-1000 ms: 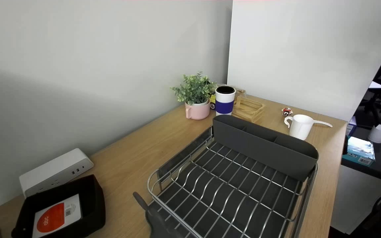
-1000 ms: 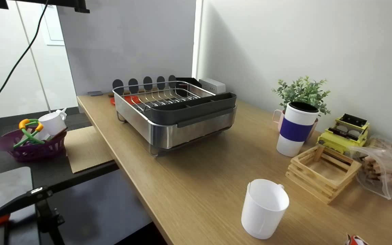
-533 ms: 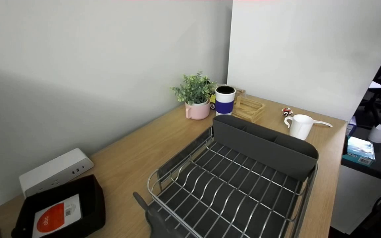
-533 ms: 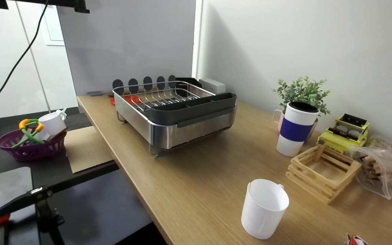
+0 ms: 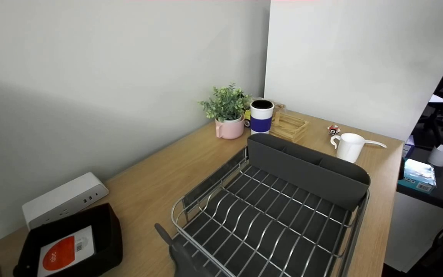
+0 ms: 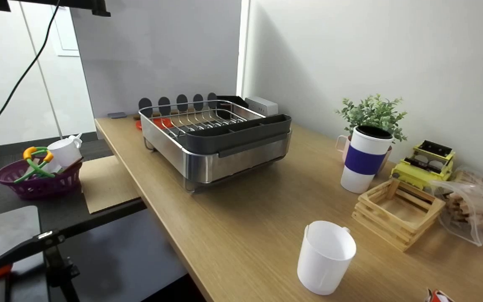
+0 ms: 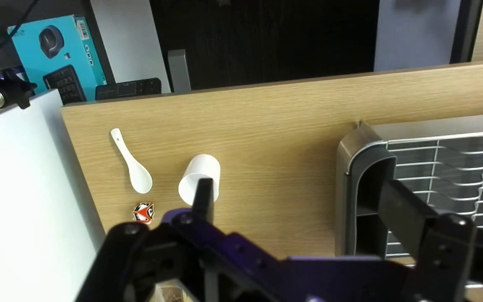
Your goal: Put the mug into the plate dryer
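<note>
Currently, the blk two-finger pincer (image 7: 297, 191) has its jaws spread wide. Sm. white cylindrical mug (image 6: 324, 260) stands upright on the pale-brown wood-grain tabletop (image 6: 241, 235), nr. the slatted wooden crate (image 6: 386, 222), apart from the grey rectangular metal-wire dish rack (image 6: 243, 168).

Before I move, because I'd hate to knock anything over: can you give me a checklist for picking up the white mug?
1. Hand open: ok; its fingers stand wide apart.
2. White mug upright on the wooden tabletop: ok.
3. Mug between the fingertips: not ok; in the wrist view one finger overlaps it.
4. Mug handle visible in the wrist view: not ok; an exterior view shows it instead.
5. White soup spoon apart from the mug: ok; bare wood shows between them.
6. Room between hand and dish rack: ok; the other finger overlaps the rack in the wrist view, but is well above it.
</note>
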